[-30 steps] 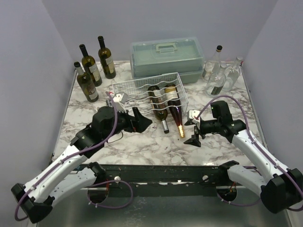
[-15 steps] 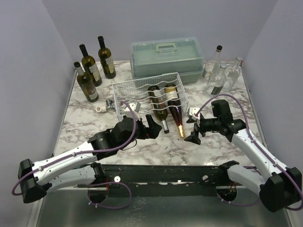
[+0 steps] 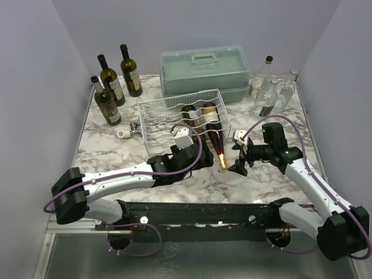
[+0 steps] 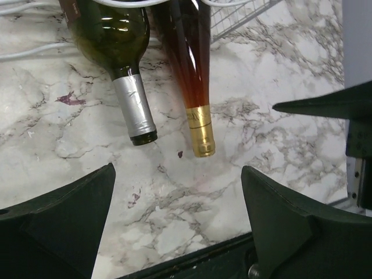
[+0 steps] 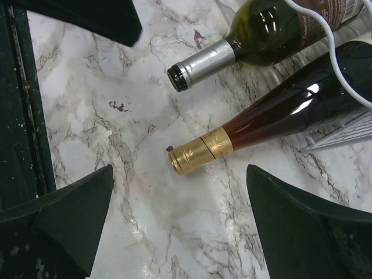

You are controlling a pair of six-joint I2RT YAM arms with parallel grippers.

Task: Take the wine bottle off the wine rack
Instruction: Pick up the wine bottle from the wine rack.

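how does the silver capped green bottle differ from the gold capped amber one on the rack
The dark green glass bottle has a silver foil neck; the slim amber-red bottle has gold foil. The green one has broad shoulders; the amber one tapers gradually. The amber bottle's mouth reaches farther out from the white wire rack than the green one's. Both lie side by side, necks over the marble table.

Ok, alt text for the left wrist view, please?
Two wine bottles lie with their necks sticking out of the white wire rack over the marble table: a green bottle with a silver capsule and an amber bottle with a gold one. The left gripper, open and empty, frames the bottom edge.
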